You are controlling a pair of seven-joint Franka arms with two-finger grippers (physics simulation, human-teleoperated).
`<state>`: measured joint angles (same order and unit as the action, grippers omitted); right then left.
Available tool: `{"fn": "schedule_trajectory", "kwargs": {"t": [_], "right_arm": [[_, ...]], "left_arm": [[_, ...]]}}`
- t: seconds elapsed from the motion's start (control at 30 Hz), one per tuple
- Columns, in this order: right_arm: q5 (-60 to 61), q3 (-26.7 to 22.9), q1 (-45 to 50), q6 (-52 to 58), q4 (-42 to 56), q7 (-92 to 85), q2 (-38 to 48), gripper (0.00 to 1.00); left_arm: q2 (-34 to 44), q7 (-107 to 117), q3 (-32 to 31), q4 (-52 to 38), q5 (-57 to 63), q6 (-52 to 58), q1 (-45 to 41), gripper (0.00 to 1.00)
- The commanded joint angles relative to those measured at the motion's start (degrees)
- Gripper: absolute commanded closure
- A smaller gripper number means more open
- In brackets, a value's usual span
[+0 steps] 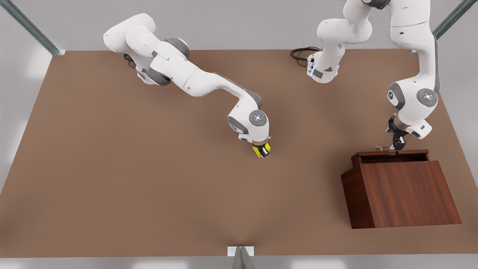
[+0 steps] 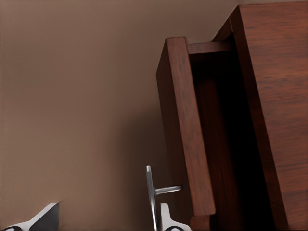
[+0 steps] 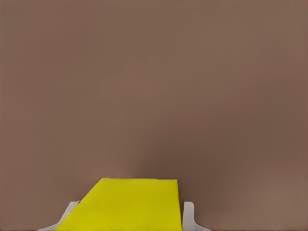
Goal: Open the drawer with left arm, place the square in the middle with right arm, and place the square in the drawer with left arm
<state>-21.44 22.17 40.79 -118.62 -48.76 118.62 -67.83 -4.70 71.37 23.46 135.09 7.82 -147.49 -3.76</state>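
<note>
Square (image 3: 127, 204) sits clamped within right pincer (image 1: 262, 150) (above table (image 1: 112, 168)).

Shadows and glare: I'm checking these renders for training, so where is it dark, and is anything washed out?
Front view: soft, even light, a faint shadow on the table under the right pincer holding the yellow cube. Left wrist view: the open drawer has a near-black interior and a dim shadow beside its silver handle. Right wrist view: the cube is flatly bright.
</note>
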Motion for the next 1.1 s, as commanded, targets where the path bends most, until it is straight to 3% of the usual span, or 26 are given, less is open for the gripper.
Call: {"fn": "schedule_trajectory", "kwargs": {"t": [0.0,0.13,0.23,0.3,0.33,0.37,0.63,0.77,0.83,0.9,1.07], "right_arm": [[0.2,0.0,0.5,0.8,1.3,0.6,-0.8,0.52],[0.1,0.2,1.0,2.2,3.6,2.2,-2.3,0.51],[-0.4,0.7,1.0,2.1,3.6,0.5,-2.3,0.4],[-0.1,1.6,1.0,2.6,3.6,-4.5,-2.4,0.4],[-0.1,1.6,1.0,2.4,3.6,-4.7,-2.4,0.31],[-0.1,1.6,0.9,2.5,3.6,-4.8,-2.4,0.0],[0.3,3.0,0.6,1.5,3.8,-4.6,-2.5,0.0],[0.4,3.3,0.3,-0.2,8.6,-4.6,-1.8,0.0],[2.1,4.5,-3.7,1.2,7.3,-5.4,4.0,0.0],[8.3,3.9,-9.9,5.8,-1.1,-15.4,13.5,0.0],[8.0,3.5,-10.1,6.6,-1.1,-15.9,13.3,0.0]], "left_arm": [[0.0,0.0,0.0,0.0,0.2,0.2,0.1,0.0],[0.7,0.1,0.0,0.0,0.3,2.5,0.1,0.0],[0.7,0.1,-0.1,0.0,0.3,3.3,0.0,0.0],[0.8,0.2,-0.1,0.0,0.3,4.5,0.0,0.0],[0.9,0.2,-0.1,0.0,0.3,5.3,0.0,0.0],[1.3,0.2,-0.1,0.0,0.3,6.2,0.0,0.0],[2.3,0.2,0.0,0.1,0.4,8.2,0.0,0.0],[2.9,0.2,0.0,0.1,0.4,10.5,0.0,0.0],[3.7,0.2,0.0,0.1,0.4,12.2,0.0,0.0],[4.1,0.2,0.0,0.0,0.4,13.5,0.0,0.0],[4.0,0.3,-0.1,0.1,0.6,14.2,0.0,0.0]]}}
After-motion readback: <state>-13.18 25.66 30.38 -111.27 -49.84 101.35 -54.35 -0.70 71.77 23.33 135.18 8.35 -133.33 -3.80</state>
